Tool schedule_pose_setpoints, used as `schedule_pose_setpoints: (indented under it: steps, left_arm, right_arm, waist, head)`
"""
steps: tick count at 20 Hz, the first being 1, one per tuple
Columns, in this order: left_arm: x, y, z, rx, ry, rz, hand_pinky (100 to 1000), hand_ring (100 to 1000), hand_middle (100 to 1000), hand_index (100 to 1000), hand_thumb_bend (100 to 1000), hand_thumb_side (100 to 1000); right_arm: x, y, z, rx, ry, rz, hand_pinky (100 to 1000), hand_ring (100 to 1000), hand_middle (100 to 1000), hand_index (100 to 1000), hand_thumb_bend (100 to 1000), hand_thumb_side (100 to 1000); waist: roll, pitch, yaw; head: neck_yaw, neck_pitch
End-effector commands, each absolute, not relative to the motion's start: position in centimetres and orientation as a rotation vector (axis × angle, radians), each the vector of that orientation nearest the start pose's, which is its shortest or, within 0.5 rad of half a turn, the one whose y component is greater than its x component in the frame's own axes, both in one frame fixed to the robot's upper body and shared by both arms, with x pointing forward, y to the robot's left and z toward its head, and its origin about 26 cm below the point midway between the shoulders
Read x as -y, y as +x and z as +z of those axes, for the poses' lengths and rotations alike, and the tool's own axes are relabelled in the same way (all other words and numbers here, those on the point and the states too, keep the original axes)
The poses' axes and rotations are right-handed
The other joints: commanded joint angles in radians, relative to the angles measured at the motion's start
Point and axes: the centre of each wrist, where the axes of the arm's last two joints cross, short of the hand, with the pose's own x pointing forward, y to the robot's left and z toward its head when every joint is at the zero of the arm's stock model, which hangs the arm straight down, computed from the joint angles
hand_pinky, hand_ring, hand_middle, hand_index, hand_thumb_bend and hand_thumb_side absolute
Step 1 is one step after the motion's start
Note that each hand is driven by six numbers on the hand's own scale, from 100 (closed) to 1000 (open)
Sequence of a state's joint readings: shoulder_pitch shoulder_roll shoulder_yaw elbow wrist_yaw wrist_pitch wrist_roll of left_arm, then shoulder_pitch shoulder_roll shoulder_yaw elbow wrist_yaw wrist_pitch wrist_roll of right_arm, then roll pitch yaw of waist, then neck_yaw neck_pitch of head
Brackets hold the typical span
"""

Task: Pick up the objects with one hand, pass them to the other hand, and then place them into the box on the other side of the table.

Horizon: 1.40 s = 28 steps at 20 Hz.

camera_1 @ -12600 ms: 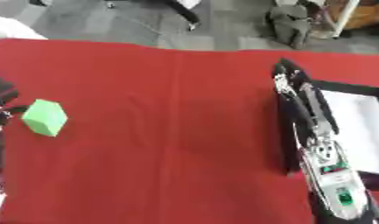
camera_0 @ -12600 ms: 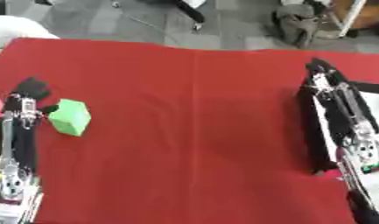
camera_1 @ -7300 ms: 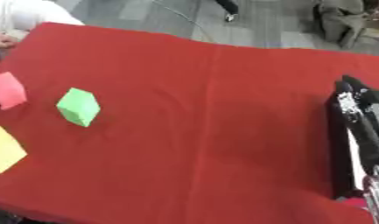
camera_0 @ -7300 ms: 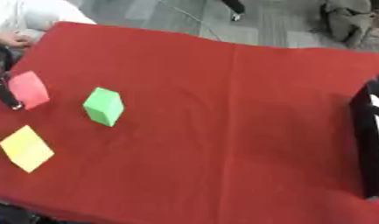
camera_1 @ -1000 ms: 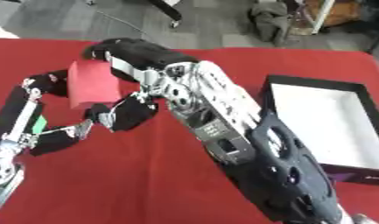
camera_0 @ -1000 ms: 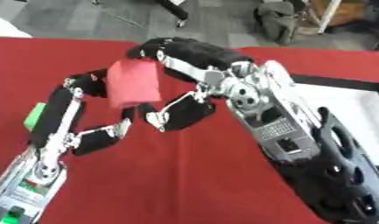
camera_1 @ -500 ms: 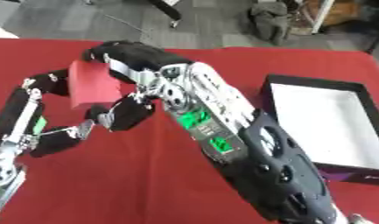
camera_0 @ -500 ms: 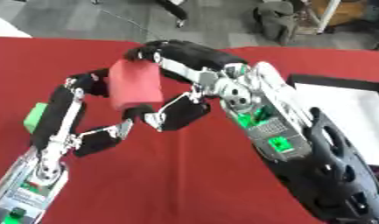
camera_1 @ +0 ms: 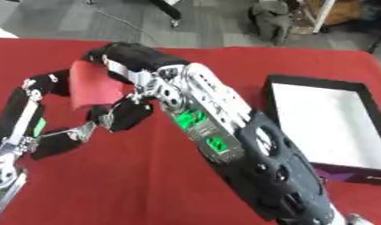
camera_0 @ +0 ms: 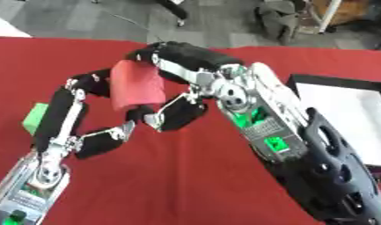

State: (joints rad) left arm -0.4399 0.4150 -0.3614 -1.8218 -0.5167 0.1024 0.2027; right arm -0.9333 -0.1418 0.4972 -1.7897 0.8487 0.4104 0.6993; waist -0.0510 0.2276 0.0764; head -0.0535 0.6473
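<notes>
A red block (camera_0: 137, 85) hangs in the air above the red table (camera_0: 185, 176), left of centre. My left hand (camera_0: 66, 110) rises from the lower left, its fingers against the block's left face and its thumb curled under it. My right hand (camera_0: 224, 88) comes across from the lower right, with its black fingers wrapped over the block's top and its thumb pressed on the lower right side. Both hands are shut on the block. A green block (camera_0: 35, 117) lies on the table behind my left arm, partly hidden. The black box (camera_1: 324, 123) with a white inside sits at the right edge.
Grey floor, chair legs and a dark bag lie beyond the table's far edge. My right forearm (camera_1: 254, 167) crosses the table's middle and right. Red cloth shows between the arms and in front of the box.
Since the earliest frames my left hand has lifted the red block from the left side to mid-air and my right hand has closed on it. Over the last second both hands barely moved.
</notes>
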Motion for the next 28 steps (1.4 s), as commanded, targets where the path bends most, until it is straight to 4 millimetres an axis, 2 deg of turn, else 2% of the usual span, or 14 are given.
schedule_pose_setpoints:
  steps: [1, 3, 4, 6, 8, 9, 13, 16, 20, 21, 22, 25, 28]
  left_arm:
    - [-18.7, 32.2, 17.9, 2.208, 0.667, -0.811, 650, 568, 498, 524, 100, 185]
    - [-18.8, 32.3, 17.7, 2.188, 0.672, -0.813, 657, 581, 512, 569, 100, 172]
    - [-18.9, 32.3, 17.7, 2.181, 0.675, -0.813, 664, 596, 529, 606, 100, 176]
    - [-19.0, 32.3, 17.6, 2.166, 0.679, -0.814, 683, 630, 572, 678, 100, 212]
    - [-19.2, 32.4, 17.5, 2.136, 0.682, -0.817, 712, 684, 627, 773, 100, 302]
    - [-19.3, 32.4, 17.4, 2.117, 0.684, -0.813, 728, 709, 658, 814, 160, 371]
    - [-20.1, 32.7, 17.2, 2.039, 0.717, -0.754, 740, 749, 706, 864, 301, 506]
    - [-20.8, 33.0, 17.1, 1.985, 0.74, -0.698, 739, 754, 713, 870, 318, 544]
    - [-21.7, 33.0, 17.3, 1.954, 0.775, -0.625, 735, 750, 709, 865, 280, 569]
    - [-22.0, 32.9, 17.4, 1.953, 0.787, -0.604, 732, 748, 705, 860, 184, 614]
    - [-22.4, 32.9, 17.5, 1.953, 0.799, -0.583, 731, 746, 703, 855, 250, 574]
    - [-23.3, 32.7, 17.8, 1.961, 0.831, -0.517, 724, 738, 696, 834, 197, 578]
    - [-24.1, 32.5, 18.2, 1.977, 0.856, -0.465, 719, 735, 699, 829, 186, 575]
  right_arm:
    - [4.3, 30.5, 29.8, 1.842, -0.545, 1.602, 885, 1000, 667, 800, 100, 100]
    - [4.4, 30.5, 29.9, 1.856, -0.53, 1.562, 866, 989, 581, 721, 100, 100]
    - [4.5, 30.5, 29.9, 1.863, -0.521, 1.54, 854, 951, 547, 687, 100, 100]
    - [4.6, 30.4, 30.0, 1.879, -0.5, 1.498, 841, 922, 511, 648, 100, 100]
    - [4.9, 30.2, 30.2, 1.902, -0.478, 1.455, 833, 902, 487, 620, 100, 100]
    - [5.1, 30.1, 30.3, 1.913, -0.467, 1.431, 827, 893, 475, 605, 100, 100]
    - [6.3, 30.1, 30.7, 1.946, -0.437, 1.341, 824, 892, 467, 595, 100, 100]
    - [8.0, 30.2, 31.0, 1.947, -0.421, 1.258, 822, 901, 467, 596, 100, 100]
    - [11.2, 30.8, 30.9, 1.908, -0.424, 1.124, 822, 919, 471, 603, 100, 100]
    - [12.3, 31.1, 30.8, 1.888, -0.437, 1.081, 821, 921, 472, 604, 100, 216]
    - [13.4, 31.4, 30.7, 1.87, -0.46, 1.042, 821, 922, 473, 606, 100, 100]
    - [17.3, 32.5, 30.1, 1.785, -0.578, 0.894, 820, 922, 480, 613, 100, 100]
    - [21.4, 33.4, 29.6, 1.695, -0.726, 0.745, 817, 920, 486, 618, 100, 100]
  waist:
    - [0.006, -0.013, 0.001]
    - [0.006, -0.013, 0.0]
    - [0.007, -0.013, 0.0]
    - [0.008, -0.014, 0.0]
    - [0.008, -0.014, 0.0]
    - [0.009, -0.015, -0.001]
    - [0.009, -0.015, -0.002]
    - [0.01, -0.015, -0.005]
    - [0.01, -0.014, -0.009]
    - [0.01, -0.014, -0.01]
    - [0.01, -0.014, -0.012]
    - [0.011, -0.013, -0.018]
    - [0.013, -0.011, -0.021]
  head:
    - [0.0, -0.005]
    - [0.0, -0.005]
    - [-0.001, -0.005]
    - [-0.001, -0.006]
    - [-0.001, -0.007]
    - [-0.001, -0.008]
    - [-0.006, -0.01]
    - [-0.006, -0.011]
    - [-0.006, -0.009]
    - [-0.007, -0.008]
    - [-0.008, -0.007]
    - [-0.012, -0.003]
    - [-0.023, 0.001]
